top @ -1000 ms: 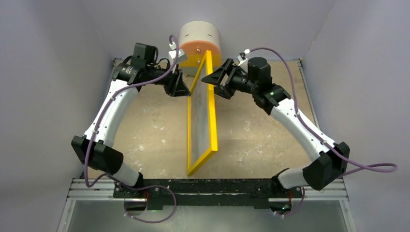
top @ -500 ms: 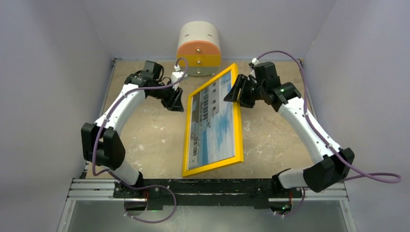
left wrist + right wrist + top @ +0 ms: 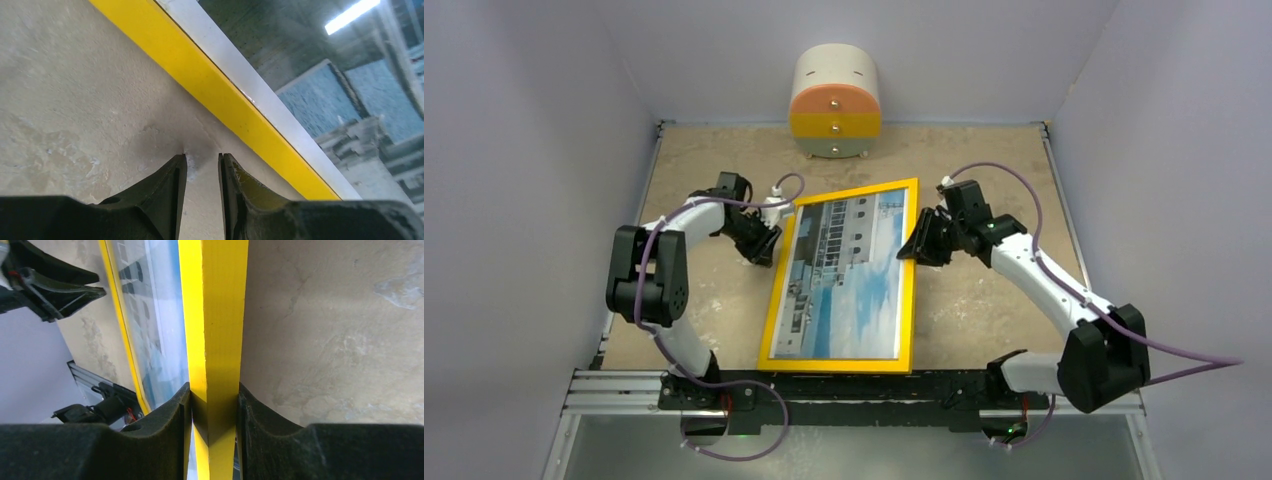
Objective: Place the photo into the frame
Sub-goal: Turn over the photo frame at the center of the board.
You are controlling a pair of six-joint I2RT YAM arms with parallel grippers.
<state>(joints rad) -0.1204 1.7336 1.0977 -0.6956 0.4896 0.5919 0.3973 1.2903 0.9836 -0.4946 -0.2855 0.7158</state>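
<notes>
The frame [image 3: 834,362], bright yellow, is tilted front side up, its right side held up off the table, with the photo [image 3: 849,280] of a white building under blue sky inside it. My right gripper [image 3: 917,244] is shut on the frame's right rail [image 3: 215,315], one finger on each side of it, with the photo [image 3: 160,315] beside. My left gripper [image 3: 769,242] hovers low over bare table just left of the frame's left rail [image 3: 215,85]. Its jaws [image 3: 202,159] stand slightly open with nothing between them. The photo's glass [image 3: 325,75] reflects a ceiling light.
A round drawer unit [image 3: 835,100], white, orange and yellow, stands at the back middle. Grey walls close in the left, right and far sides. A metal rail [image 3: 874,385] with the arm bases runs along the near edge.
The frame swung down from standing on edge to a tilt, front side up, with its right side still raised. Both arms came down and toward the near edge with it. The right jaws closed onto the right rail.
</notes>
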